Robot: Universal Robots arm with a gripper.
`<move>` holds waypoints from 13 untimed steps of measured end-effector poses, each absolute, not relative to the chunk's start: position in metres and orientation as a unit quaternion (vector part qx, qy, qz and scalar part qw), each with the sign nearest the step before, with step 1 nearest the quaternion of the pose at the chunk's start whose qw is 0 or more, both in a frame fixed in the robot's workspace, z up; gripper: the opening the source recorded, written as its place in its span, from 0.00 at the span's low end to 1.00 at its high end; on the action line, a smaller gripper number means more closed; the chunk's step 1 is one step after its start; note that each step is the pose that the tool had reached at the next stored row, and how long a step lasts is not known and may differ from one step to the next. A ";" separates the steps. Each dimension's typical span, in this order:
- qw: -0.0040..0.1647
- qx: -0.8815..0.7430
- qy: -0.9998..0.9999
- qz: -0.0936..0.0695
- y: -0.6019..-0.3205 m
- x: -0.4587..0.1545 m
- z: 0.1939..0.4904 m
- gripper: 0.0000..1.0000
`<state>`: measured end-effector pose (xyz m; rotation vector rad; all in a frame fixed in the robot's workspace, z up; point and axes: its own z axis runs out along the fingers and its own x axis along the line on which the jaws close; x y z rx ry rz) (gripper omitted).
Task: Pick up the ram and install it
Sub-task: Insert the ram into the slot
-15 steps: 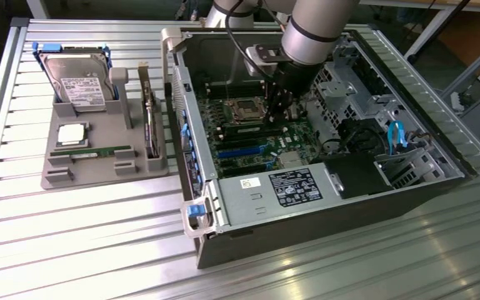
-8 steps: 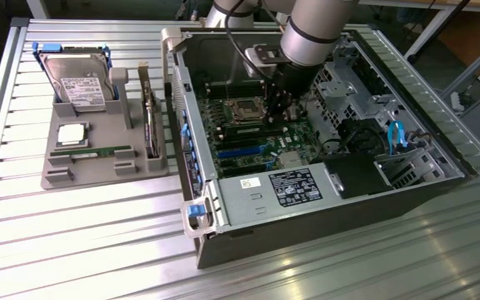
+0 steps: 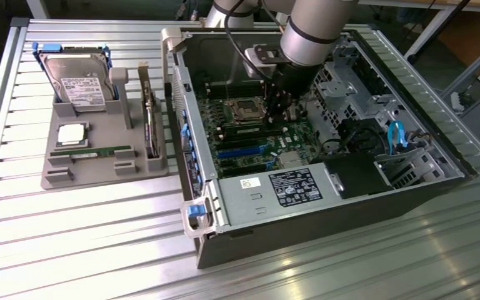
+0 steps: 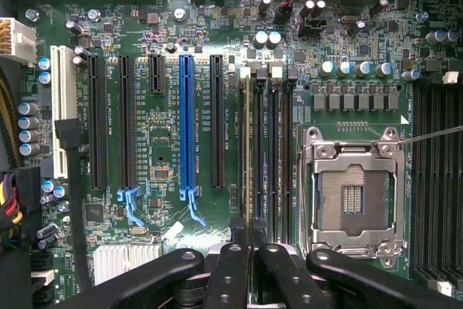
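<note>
Black fingers [image 4: 231, 265] of the tool [image 4: 249, 235] fill the near edge of the wrist view, drawn narrow and pinching the thin top edge of the ram [image 4: 249, 157]. The ram shows edge-on as a pale strip running along one of the dark memory slots [image 4: 278, 150]. It lines up with the slot of that bank farthest from the empty processor socket [image 4: 352, 197], on the side toward the long expansion slots. Among those is a blue slot [image 4: 187, 121]. Whether the ram is fully seated cannot be told. All of these sit on the green motherboard [image 4: 163, 48].

From the exterior view, the arm [image 3: 315, 31] reaches down into the open computer case [image 3: 440, 181], which lies on its side on the ribbed metal worktop [image 3: 73, 250]. The tool hangs over the middle of the board, close to the processor socket. A grey power supply [image 3: 286, 187] occupies the near end of the case.

To the exterior view's left of the case stands a grey tray [image 3: 65, 172]. It carries a hard drive [image 3: 77, 81] leaning in its far end, a square silver processor chip [image 3: 72, 133] and, just in front of that, a twin stick [image 3: 90, 152] lying flat. An expansion card [image 3: 148, 119] stands upright along the tray's case-side edge.
</note>
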<state>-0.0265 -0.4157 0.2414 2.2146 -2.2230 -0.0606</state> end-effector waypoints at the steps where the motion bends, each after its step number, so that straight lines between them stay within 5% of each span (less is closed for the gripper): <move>1: 0.002 0.706 -0.708 -0.019 -0.416 -0.026 0.241 0.11; 13: 0.002 0.706 -0.708 -0.019 -0.415 -0.025 0.241 0.11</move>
